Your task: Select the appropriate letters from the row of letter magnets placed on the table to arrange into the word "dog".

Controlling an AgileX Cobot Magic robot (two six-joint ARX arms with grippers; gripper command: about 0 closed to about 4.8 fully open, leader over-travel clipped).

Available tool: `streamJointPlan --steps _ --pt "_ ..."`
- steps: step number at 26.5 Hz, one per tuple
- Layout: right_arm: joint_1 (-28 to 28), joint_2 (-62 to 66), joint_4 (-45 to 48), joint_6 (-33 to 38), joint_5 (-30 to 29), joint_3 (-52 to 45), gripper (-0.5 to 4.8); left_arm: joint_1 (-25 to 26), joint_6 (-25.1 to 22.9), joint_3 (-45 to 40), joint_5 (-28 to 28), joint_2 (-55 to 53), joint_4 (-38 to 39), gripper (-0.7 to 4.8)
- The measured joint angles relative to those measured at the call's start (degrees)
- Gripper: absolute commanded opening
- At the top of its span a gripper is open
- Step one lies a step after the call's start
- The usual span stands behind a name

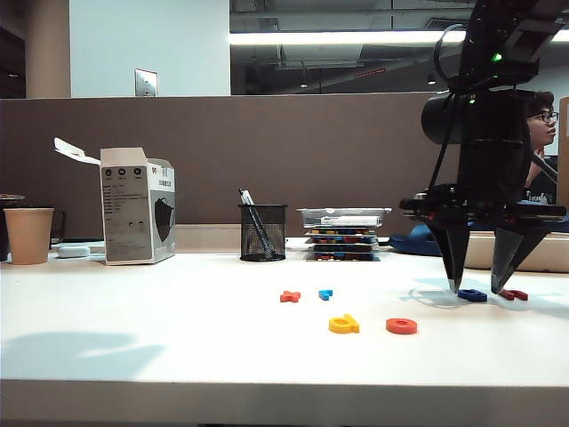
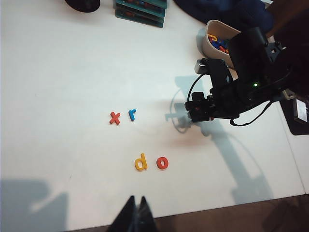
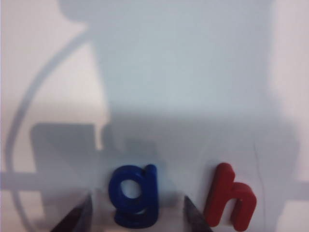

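Broadly, the smooth matte white counter (image 1: 133,311) spreads beneath everything. Over its right side the right gripper (image 1: 484,286) points down, fingers wide either side of the glossy dark blue "g" (image 3: 135,195) lying flat. The left gripper (image 2: 136,212) appears pinched narrow, held well above the level of the yellow "d" (image 2: 140,162) and orange-red ring "o" (image 2: 162,163).

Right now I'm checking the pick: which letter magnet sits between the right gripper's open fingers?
The dark blue "g", flanked by the right gripper; the dark red "h" lies just outside, the rest farther off.
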State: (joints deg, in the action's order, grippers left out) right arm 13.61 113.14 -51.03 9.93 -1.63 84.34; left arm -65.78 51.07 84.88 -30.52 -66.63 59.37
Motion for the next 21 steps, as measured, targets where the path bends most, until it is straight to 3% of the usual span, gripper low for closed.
streamJointPlan --steps 18,21 --pt "0.24 1.20 -0.11 -0.68 0.15 0.35 2.28 0.00 0.00 0.00 0.00 -0.02 0.00 -0.06" --pt "0.24 1.22 -0.48 -0.79 0.33 0.42 1.77 0.02 0.00 0.00 0.00 -0.02 0.00 -0.06"
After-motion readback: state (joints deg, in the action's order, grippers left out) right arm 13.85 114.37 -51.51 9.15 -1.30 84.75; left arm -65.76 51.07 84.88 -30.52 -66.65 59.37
